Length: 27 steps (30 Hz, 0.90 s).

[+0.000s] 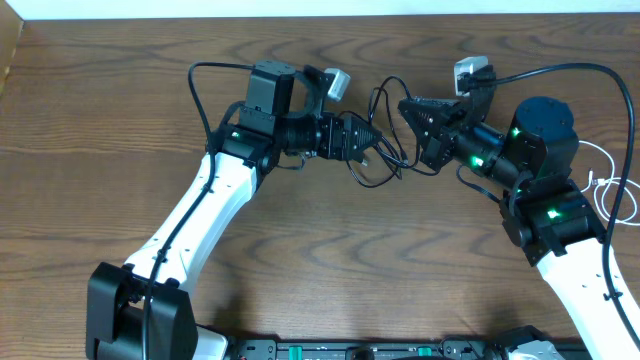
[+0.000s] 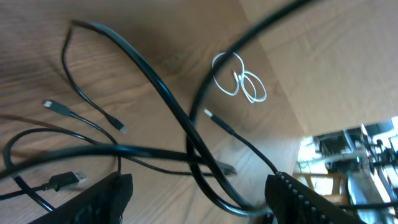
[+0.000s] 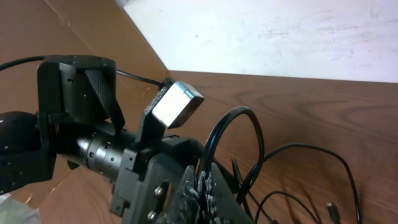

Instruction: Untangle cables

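Near the middle of the bench (image 1: 100,120), the left hand (image 1: 372,143) stands wide, and the tangled black cable (image 2: 163,89) passes between its fingers. The right hand (image 1: 405,108) is closed, pinching a loop of this cable. The white cable (image 2: 239,77) lies coiled well apart, to the right.

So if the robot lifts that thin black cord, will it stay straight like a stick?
Probably not. The thin black cord hangs in loose loops above the brown wooden table, so it would likely droop. Being so skinny, it is probably light. Its small plug might swing and snag.
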Tool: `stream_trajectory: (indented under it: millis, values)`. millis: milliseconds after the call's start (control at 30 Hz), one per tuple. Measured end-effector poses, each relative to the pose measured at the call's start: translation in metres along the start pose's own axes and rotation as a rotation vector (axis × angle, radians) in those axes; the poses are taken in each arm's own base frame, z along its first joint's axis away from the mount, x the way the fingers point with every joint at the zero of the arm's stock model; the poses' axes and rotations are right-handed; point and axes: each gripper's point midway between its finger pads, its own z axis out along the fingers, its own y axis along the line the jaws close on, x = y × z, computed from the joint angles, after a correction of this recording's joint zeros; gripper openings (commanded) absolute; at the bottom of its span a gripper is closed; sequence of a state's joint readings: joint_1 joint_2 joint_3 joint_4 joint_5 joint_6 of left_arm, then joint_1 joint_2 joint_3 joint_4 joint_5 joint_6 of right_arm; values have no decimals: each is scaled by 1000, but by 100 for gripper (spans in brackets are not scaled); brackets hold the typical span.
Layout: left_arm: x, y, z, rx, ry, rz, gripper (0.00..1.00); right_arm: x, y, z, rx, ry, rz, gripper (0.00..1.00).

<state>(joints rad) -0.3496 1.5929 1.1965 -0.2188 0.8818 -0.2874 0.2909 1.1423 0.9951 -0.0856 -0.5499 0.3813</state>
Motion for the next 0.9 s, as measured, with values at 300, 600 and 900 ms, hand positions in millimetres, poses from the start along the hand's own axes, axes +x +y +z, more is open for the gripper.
stream_trajectory:
  millis: [300,600,900]
  values:
    - [-4,9,9,0,-11,-107,46,0,0,0,0,0,0,1]
    - [-3,-10,10,95,12,-101,19,1,-3,0,17,2,4,1]
    - [2,-11,10,107,35,-125,8,13,-37,-6,177,35,55,1]
